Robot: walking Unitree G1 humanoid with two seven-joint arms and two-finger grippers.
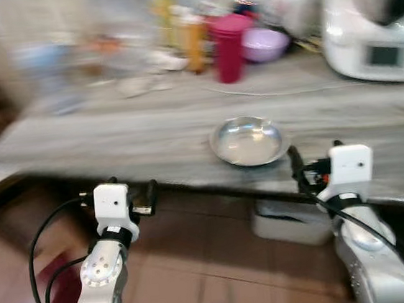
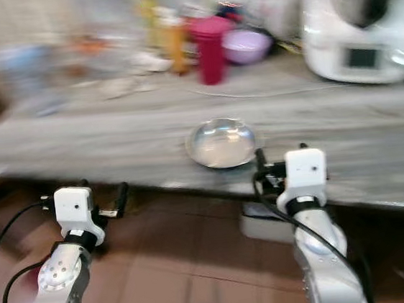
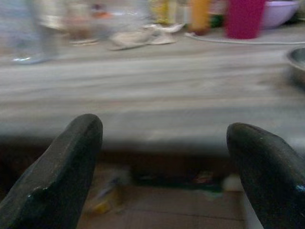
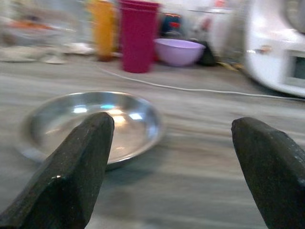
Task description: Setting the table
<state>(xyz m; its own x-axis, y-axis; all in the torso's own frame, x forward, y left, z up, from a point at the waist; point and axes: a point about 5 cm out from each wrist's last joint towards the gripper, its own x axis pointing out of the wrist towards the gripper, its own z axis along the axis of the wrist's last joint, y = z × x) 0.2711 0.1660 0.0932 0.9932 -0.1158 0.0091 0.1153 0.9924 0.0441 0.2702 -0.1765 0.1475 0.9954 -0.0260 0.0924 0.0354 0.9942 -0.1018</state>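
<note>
Standing early in the task, the robot is facing the counter (image 1: 114, 142); the steel plate (image 1: 248, 141) is lying untouched near its front edge; the right gripper (image 4: 171, 157) is hovering spread before it; the left gripper (image 3: 164, 162) is hanging spread, empty

One steel plate (image 1: 248, 141), perhaps one bowl (image 1: 264, 43)

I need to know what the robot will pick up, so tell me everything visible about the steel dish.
The steel dish is round, shallow and shiny, apparently polished metal, with a low sloped rim. It looks empty and sits upright, flat on the grey wood-grain counter near its front edge. Nothing touches it; the open right gripper is just short of it.
</note>
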